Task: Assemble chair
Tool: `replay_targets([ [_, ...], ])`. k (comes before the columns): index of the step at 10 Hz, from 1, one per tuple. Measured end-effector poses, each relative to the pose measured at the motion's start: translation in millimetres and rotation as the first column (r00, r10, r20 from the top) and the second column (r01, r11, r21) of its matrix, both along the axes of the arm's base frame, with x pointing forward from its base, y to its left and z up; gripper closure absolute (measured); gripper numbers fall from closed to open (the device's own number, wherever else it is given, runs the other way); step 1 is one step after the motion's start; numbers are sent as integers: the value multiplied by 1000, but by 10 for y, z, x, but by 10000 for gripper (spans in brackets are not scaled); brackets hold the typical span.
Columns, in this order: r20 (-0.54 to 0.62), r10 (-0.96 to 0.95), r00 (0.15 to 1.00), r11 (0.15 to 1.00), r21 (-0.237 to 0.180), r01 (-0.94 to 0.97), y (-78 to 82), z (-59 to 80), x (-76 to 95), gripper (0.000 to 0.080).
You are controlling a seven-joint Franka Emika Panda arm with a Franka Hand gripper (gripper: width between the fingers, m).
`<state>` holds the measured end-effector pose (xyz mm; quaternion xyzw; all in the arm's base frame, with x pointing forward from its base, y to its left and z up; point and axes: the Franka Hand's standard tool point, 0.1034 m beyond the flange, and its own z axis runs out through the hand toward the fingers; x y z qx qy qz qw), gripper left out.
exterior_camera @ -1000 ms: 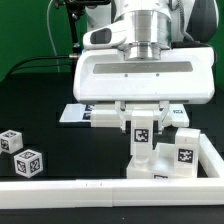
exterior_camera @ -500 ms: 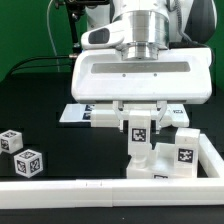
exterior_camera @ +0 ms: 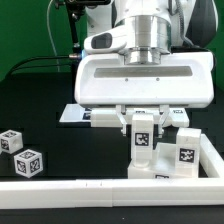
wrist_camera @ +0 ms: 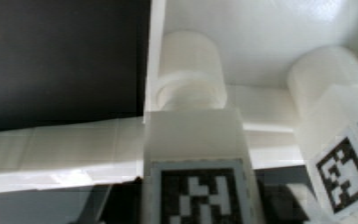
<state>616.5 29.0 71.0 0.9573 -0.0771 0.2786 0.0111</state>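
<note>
One glossy white upright chair piece (exterior_camera: 143, 150) stands on end just right of the middle of the exterior view, its black-and-white tag facing the camera. The gripper (exterior_camera: 143, 122) comes slanting down on it from twelve o'clock, its broad white body hiding most of what lies behind. Its two fingers flank the top of the piece and pinch it between them. Whether the foot of the piece rests on the white part below it or hangs just clear, I cannot tell.

At three o'clock from that piece sits a shorter tagged block (exterior_camera: 185, 155), with a small gap between them. At ten o'clock, farther back and half under the gripper's body, a flat slab (exterior_camera: 72, 114) lies on the black bench (exterior_camera: 40, 95). Well apart at eight o'clock are two small cubes (exterior_camera: 20, 150), each with a tag on its faces. They are just beside one another, the nearer one at four o'clock from the other.

A long white border rail (exterior_camera: 90, 190) runs across at six o'clock. It turns a corner and goes back along the exterior view's right, just past the tagged block.

From the wrist view the pinched piece (wrist_camera: 194, 140) fills the middle, its tag large and blurred. A second tag beside it belongs to the block (wrist_camera: 345, 165), with white surfaces crowding close around both.
</note>
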Motion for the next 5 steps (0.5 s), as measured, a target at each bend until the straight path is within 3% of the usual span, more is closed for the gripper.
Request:
replay_targets([
  [5, 35, 13, 999, 1000, -19, -12, 46, -89, 45, 518],
])
